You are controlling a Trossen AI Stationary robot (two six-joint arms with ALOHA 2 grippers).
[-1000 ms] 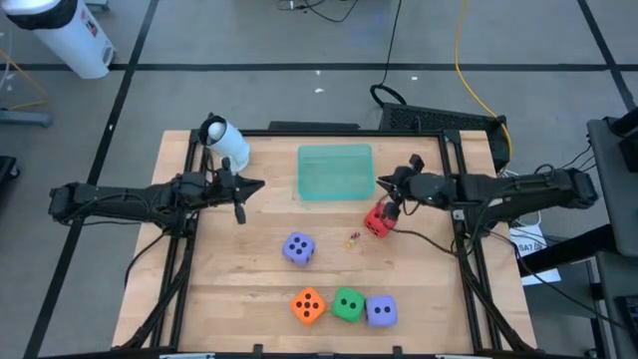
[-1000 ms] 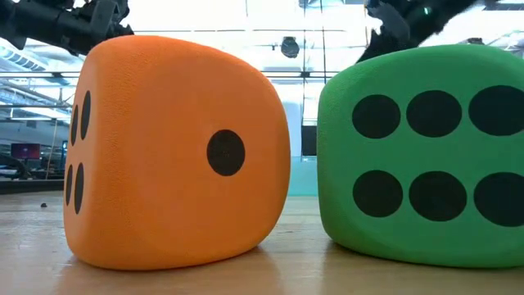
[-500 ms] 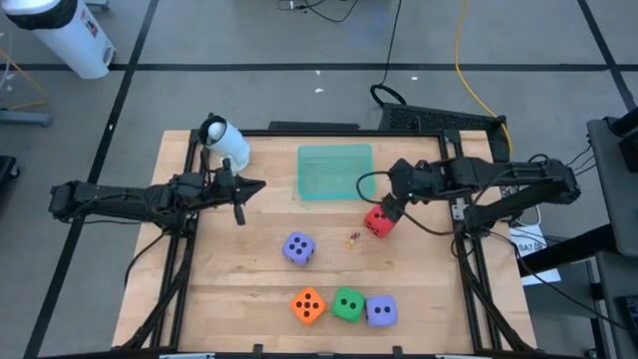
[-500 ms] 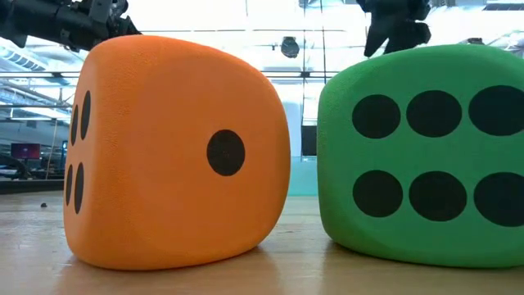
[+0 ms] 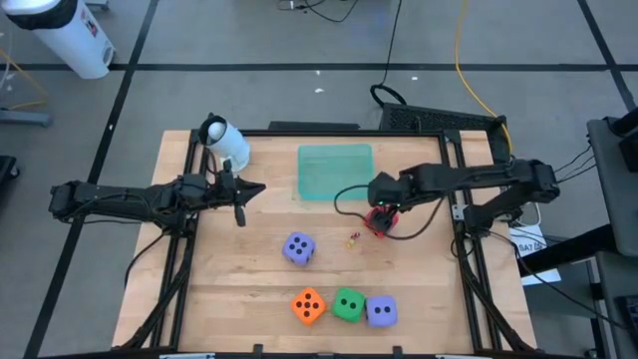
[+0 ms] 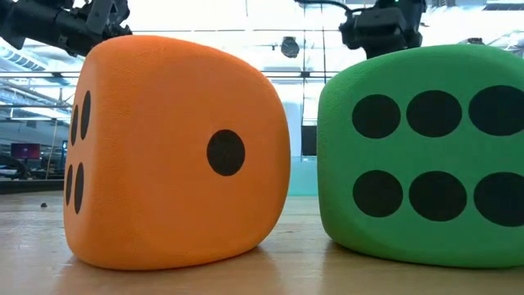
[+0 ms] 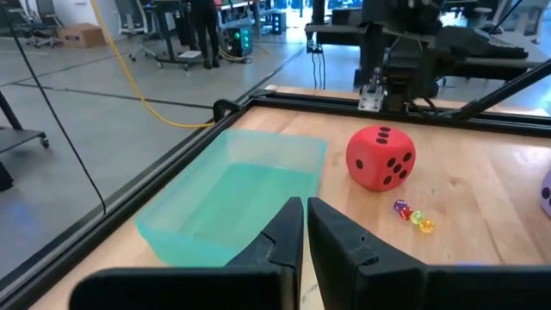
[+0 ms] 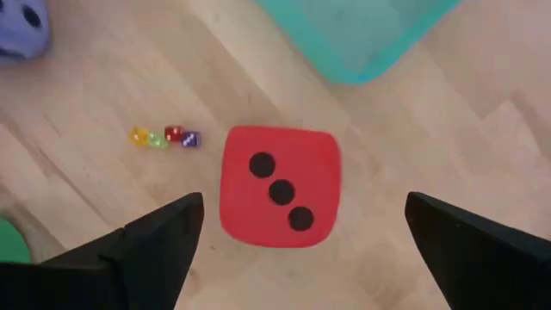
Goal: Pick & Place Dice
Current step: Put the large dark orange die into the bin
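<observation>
Wooden table [image 5: 249,289] under us, grey floor around. Right gripper [image 8: 297,228] hangs over red die [image 8: 280,187], fingers spread wide either side, not touching. We see red die just near of teal tray [image 5: 335,172], tiny dice [image 8: 164,137] beside it. Left gripper [image 7: 305,226] waits left of tray, fingers pressed together, empty. Purple die [image 5: 298,248] mid-table; orange die [image 5: 308,305], green die [image 5: 347,304], second purple die [image 5: 381,312] in row at near edge.
</observation>
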